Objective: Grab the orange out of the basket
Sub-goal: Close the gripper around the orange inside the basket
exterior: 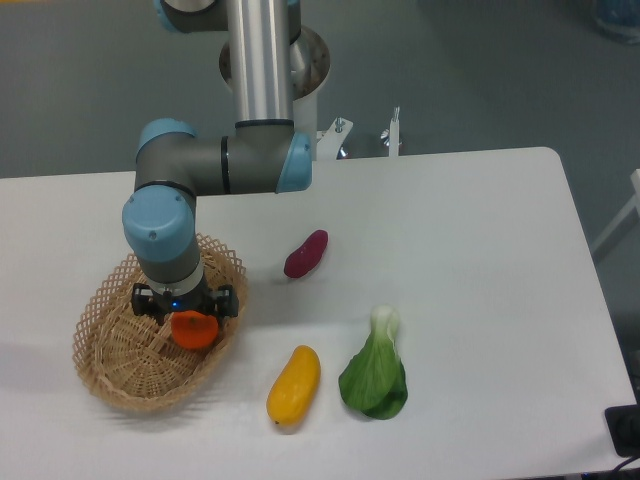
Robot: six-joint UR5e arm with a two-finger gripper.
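- Nearest the camera, an elongated yellow-orange fruit (294, 384) lies on the white table (480, 250), with a green leafy vegetable with a pale stalk (375, 371) just beside it on its right.
- On the left side of the table sits the oval woven wicker basket (115, 370), light tan with an open lattice rim.
- The small round bright-orange orange (195, 329) rests inside the basket, toward its right-hand wall.
- The two-finger gripper (184, 314) is lowered into the basket directly over the orange, and its dark body covers the upper part of the fruit.
- The fingers themselves are visible on either side of the orange, and the jaws are spread, not closed on the fruit.
- A small blue light shows on the gripper body above the orange.
- Farther back, a small dark purple-red oblong vegetable (306, 254) lies on the table, apart from the basket and to its right.
- The grey and light-blue arm (210, 165) rises from the gripper, bends at a joint, and joins a silver column at the far edge of the table.
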